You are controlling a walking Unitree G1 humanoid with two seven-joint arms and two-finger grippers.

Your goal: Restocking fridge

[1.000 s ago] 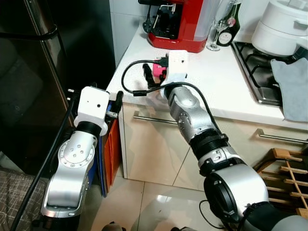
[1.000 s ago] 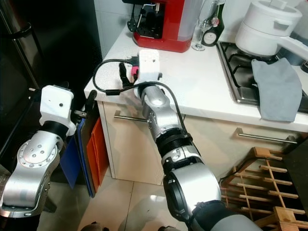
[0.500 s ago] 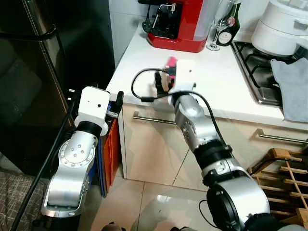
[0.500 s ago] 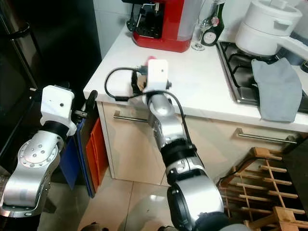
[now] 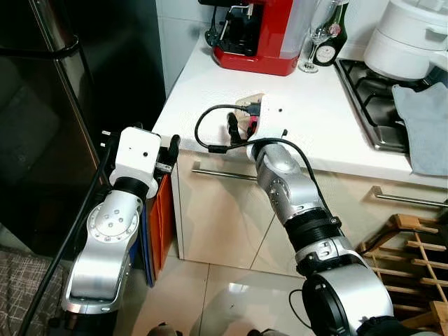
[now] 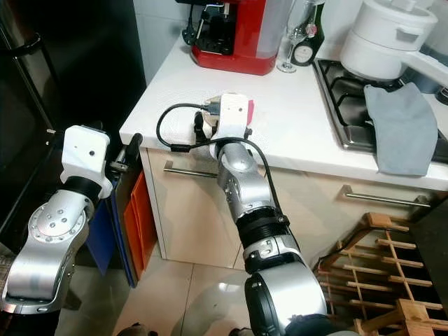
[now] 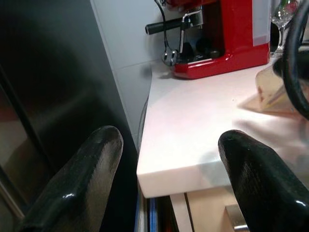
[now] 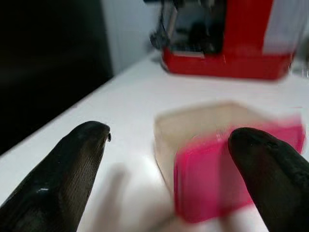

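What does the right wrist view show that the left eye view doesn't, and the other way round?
Right wrist view: the right gripper with its fingers spread wide, the pink box lying on the counter between them, seen close.

Left eye view: the left gripper low beside the dark fridge, the stove, white pot and grey cloth.

Both: the white counter and red coffee machine.

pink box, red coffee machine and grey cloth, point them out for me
pink box (image 8: 219, 181): right wrist view, its pink front face
red coffee machine (image 5: 262, 42): left eye view, the red body above its base
grey cloth (image 6: 402, 129): right eye view, the middle of the fabric
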